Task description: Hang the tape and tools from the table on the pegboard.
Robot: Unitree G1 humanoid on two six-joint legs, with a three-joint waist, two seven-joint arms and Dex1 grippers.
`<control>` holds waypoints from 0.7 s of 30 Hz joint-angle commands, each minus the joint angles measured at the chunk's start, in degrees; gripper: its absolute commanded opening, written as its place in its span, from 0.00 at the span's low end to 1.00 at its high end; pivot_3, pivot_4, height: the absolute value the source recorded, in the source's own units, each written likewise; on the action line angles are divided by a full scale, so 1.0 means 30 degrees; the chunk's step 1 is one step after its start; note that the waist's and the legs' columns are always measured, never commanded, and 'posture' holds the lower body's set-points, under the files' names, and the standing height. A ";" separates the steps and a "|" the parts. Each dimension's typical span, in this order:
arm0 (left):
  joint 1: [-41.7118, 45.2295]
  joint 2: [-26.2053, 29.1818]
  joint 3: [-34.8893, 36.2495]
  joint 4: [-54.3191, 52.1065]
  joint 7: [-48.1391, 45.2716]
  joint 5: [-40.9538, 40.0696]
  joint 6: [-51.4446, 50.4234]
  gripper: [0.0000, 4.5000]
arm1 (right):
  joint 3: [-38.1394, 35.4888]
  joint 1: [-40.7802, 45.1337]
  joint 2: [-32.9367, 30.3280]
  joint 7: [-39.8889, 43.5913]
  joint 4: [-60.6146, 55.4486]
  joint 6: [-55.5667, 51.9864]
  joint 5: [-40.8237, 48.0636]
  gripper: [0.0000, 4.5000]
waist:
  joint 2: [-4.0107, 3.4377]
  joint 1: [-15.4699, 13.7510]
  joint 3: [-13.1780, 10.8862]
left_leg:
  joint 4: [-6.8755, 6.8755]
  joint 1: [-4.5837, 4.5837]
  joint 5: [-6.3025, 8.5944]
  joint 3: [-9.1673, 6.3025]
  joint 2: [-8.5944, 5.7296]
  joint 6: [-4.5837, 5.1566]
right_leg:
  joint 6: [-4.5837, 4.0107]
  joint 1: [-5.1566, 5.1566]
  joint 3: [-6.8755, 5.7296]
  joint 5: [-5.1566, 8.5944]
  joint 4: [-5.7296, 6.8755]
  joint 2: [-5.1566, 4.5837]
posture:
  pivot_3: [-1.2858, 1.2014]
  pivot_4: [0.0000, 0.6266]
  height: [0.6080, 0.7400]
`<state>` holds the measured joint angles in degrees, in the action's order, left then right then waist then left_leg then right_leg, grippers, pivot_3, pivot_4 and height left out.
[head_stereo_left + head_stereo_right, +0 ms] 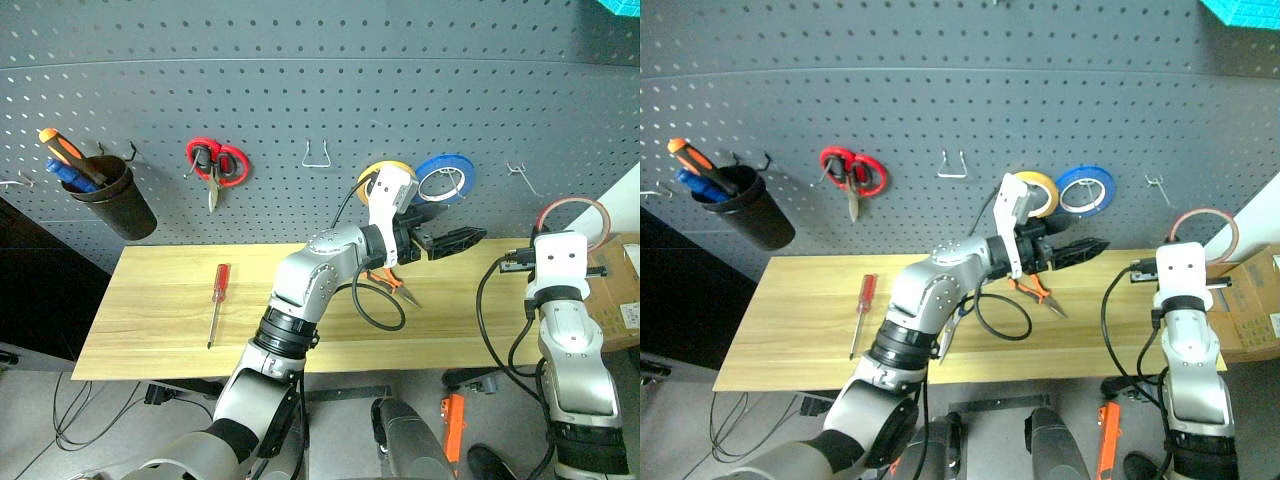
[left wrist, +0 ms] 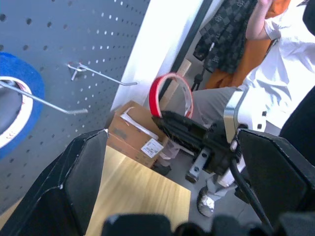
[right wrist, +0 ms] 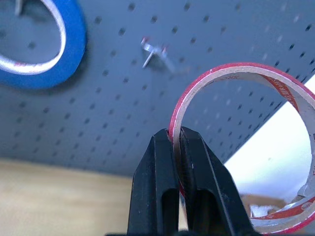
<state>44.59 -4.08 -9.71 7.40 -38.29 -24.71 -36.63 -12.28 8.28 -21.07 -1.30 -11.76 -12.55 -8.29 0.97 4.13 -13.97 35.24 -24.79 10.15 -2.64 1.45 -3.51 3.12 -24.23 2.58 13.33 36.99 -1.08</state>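
Red tape (image 3: pixel 241 147) pinched by its rim in your right gripper (image 3: pixel 176 147), held up before pegboard (image 1: pixel 300 80), just below bare hook (image 3: pixel 153 51); not yet hung. Left gripper (image 1: pixel 455 241) spread wide, holding nothing. Still on table (image 1: pixel 150 310): one pliers (image 1: pixel 1032 287), one red screwdriver (image 1: pixel 217 300). Black scissors: can't make out. Board already carries two rolls, one red scissors.

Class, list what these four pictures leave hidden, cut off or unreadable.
- Pliers on the table: partly covered by the left arm in the left eye view.
- Black-handled scissors: a sliver shows beside the left arm in the right eye view.
- Red tape, held by the right gripper: its far side runs off the right wrist picture's edge.
- Label on the cardboard box: too small to read, left wrist view.
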 commanded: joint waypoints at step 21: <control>0.0470 -0.0676 -0.0062 0.0091 0.0486 0.0115 0.0862 1.00 | 0.0308 0.2202 0.0366 -0.0099 0.0653 0.2426 0.0465 0.01 | -0.0023 -0.0002 0.0013 | 0.0105 0.0016 -0.0002 -0.0006 0.0002 0.0008 | 0.0004 0.0023 0.0013 -0.0006 0.0097 0.0006 | 0.48 0.28 1.00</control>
<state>45.38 -5.80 -9.66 8.87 -36.68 -24.52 -35.40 -11.17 14.66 -19.88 -1.51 -7.19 -7.05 -6.73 0.90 4.13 -13.93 35.64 -24.75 10.15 -2.66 1.45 -3.47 3.14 -24.15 2.62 13.31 37.32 -1.06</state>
